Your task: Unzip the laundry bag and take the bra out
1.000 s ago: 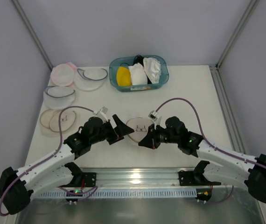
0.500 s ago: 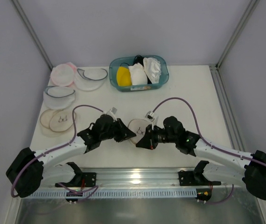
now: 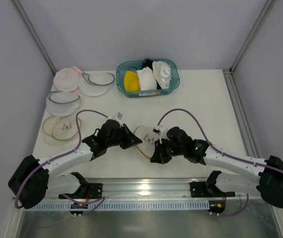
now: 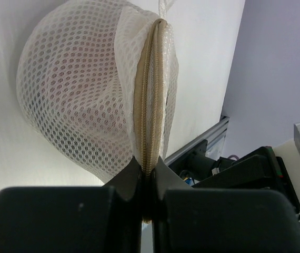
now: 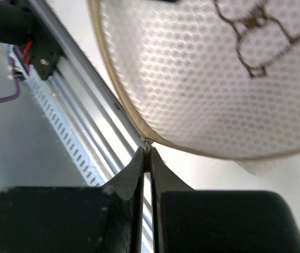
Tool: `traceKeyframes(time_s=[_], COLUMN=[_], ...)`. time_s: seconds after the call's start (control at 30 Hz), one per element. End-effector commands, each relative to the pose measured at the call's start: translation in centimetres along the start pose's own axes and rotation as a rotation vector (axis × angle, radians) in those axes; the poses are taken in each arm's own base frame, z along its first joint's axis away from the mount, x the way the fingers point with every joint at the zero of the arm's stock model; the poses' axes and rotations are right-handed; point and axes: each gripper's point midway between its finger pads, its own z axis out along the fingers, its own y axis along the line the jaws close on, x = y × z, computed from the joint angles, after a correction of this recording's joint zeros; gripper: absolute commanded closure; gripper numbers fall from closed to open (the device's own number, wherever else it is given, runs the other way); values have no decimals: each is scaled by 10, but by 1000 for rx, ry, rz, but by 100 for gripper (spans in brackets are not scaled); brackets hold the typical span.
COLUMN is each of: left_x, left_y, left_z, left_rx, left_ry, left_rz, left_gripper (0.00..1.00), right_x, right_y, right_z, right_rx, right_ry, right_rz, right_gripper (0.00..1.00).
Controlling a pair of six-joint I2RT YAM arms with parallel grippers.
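Top external view: the laundry bag point(image 3: 145, 138) is held tilted above the surface point(image 3: 201, 99), right between the two tools. The left tool point(image 3: 134, 141) meets its left side and the right tool point(image 3: 156, 151) its lower right edge.

Left wrist view: the jaws are pressed together, pinching the zipper seam point(image 4: 149, 95) at its near end. The seam runs straight ahead from the tips. Mesh bulges to the tool's left, and the bra point(image 4: 79, 74) is only a faint pink tint inside.

Right wrist view: the jaws pinch tight on a tiny piece at the tan rim point(image 5: 118, 89), right at the tips. The mesh face with its dark drawing point(image 5: 252, 37) spreads above and ahead.
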Motion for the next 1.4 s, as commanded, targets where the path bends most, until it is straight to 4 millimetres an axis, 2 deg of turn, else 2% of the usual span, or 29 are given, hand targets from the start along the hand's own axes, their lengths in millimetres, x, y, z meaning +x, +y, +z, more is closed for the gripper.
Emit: traceKeyframes(time_s=[0.0, 0.07, 0.2, 0.23, 0.3, 0.33, 0.4, 0.43, 0.5, 0.53, 0.57, 0.67, 0.7, 0.8, 0.87, 0.9, 0.93, 0.97, 1.0, 1.07, 1.1, 1.13, 1.2, 1.23, 1.27, 1.3, 1.37], left_x=[-27, -28, -31, -29, -29, -29, -27, -29, -29, -32, -34, -48, -51, -66, -69, -72, -78, -71, -76, -67, -55, -52, -33, -23, -18, -12, -1], left_y=[-14, -12, -15, -13, -14, -14, -16, -23, -25, -37, -36, -48, -53, -59, -48, -53, -49, -33, -39, -32, -21, -28, -28, -21, -23, -22, -23], left_z=[0, 0, 2, 4, 4, 7, 9, 9, 16, 17, 25, 40, 42, 46, 42, 31, 26, 19, 3, -11, -16, -26, -31, -31, -35, -35, -35], left_rx=[29, 24, 31, 28, 37, 39, 48, 66, 73, 110, 116, 172, 192, 205, 152, 158, 125, 68, 72, 51, 33, 63, 77, 70, 85, 89, 110], left_ry=[-76, -63, -39, -25, -5, 4, 33, 37, 74, 82, 95, 105, 115, 70, 29, -4, -52, -48, -97, -95, -76, -92, -54, -31, -25, -9, 14], left_rz=[31, 41, 69, 83, 90, 99, 126, 141, 185, 208, 223, 250, 243, 215, 193, 197, 183, 157, 152, 126, 106, 102, 57, 41, 16, 4, -5], left_gripper=[100, 100, 100, 100, 100, 100, 100, 100, 100, 100, 100, 83, 60, 21, 12, 8, 6, 2, 1, 0, 0, 1, 1, 1, 1, 0, 0], right_x=[35, 41, 32, 23, 12, 0, -9, -19, -25, -29, -32, -38, -40, -45, -48, -50, -50, -51, -53, -55, -62, -59, -52, -63, -53, -57, -56], right_y=[-28, -44, -82, -98, -110, -119, -129, -136, -145, -151, -154, -155, -153, -146, -142, -137, -136, -133, -127, -116, -106, -77, -37, -10, 18, 30, 40], right_z=[-5, -10, -28, -38, -49, -58, -65, -70, -72, -74, -77, -79, -82, -89, -93, -97, -98, -98, -97, -91, -84, -66, -47, -42, -40, -39, -39], right_rx=[150, 246, 509, 620, 710, 789, 849, 883, 911, 930, 954, 955, 947, 921, 904, 885, 875, 861, 825, 753, 685, 492, 227, 83, -81, -149, -198], right_ry=[117, 135, 78, 38, -10, -61, -94, -124, -131, -141, -151, -177, -194, -238, -262, -288, -294, -300, -307, -299, -306, -256, -211, -245, -187, -197, -187], right_rz=[46, 77, 110, 106, 122, 115, 110, 113, 118, 125, 126, 129, 132, 135, 133, 132, 130, 125, 125, 103, 68, 38, -21, -57, -72, -88, -85], right_gripper=[96, 96, 96, 96, 96, 96, 96, 96, 96, 96, 96, 96, 96, 96, 96, 96, 96, 96, 96, 96, 96, 96, 96, 96, 96, 96, 96])
